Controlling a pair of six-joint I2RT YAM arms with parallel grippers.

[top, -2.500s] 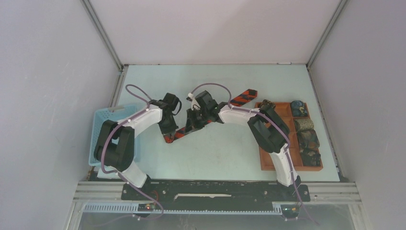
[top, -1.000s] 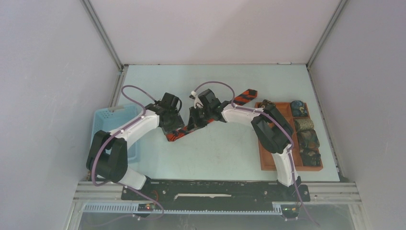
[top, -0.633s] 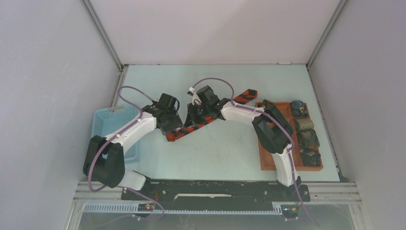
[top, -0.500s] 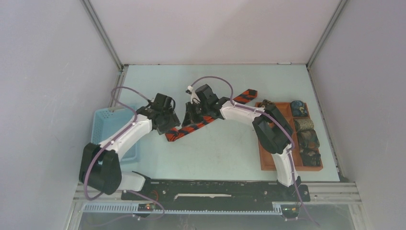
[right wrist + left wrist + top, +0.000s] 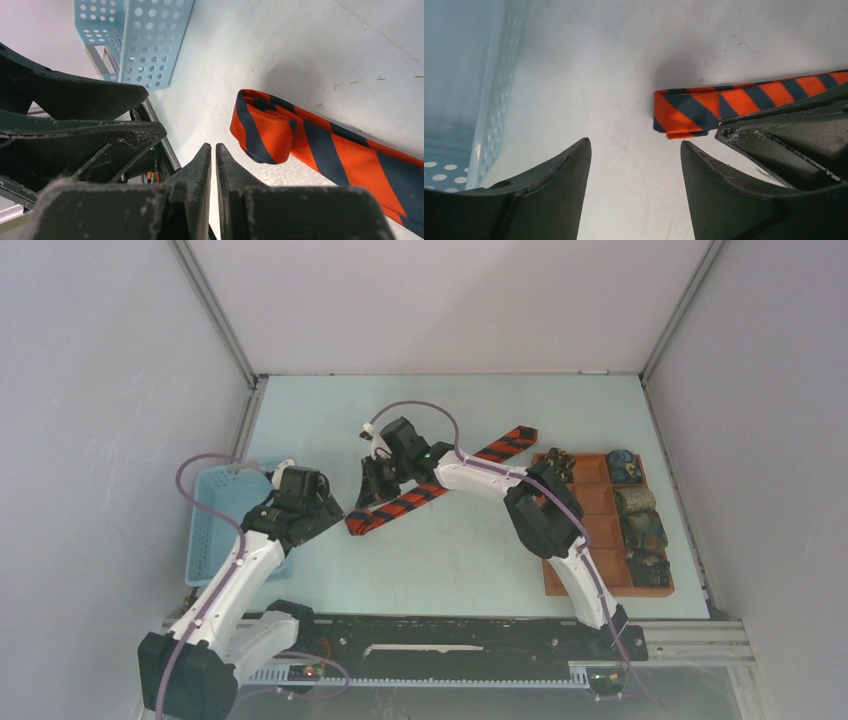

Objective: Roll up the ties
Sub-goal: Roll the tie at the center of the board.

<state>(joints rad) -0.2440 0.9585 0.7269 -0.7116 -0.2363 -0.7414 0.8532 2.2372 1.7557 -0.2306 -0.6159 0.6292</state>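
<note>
Necktie (image 5: 400, 506): red-orange and black stripes; it lay flat and diagonal on the desk (image 5: 450, 570), from its near-left end toward the far right, with its middle hidden under the right arm.
Folded tip (image 5: 260, 127): the near-left end was turned back over the strip in 1 loose fold.
Left pincer (image 5: 634, 145): released, fingers spread wide, empty; it hung near the folded tip on the basket side, apart from the fabric.
Right pincer (image 5: 213, 147): clenched, fingers almost touching, nothing between them; it was just beside the folded tip, and contact could not be judged.
Basket (image 5: 210, 510): light blue, perforated, at the left edge of the desk.
Rolled ties (image 5: 640, 530): 4 dark patterned rolls sat in the right column of the brown tray (image 5: 600, 587), 1 per compartment.
</note>
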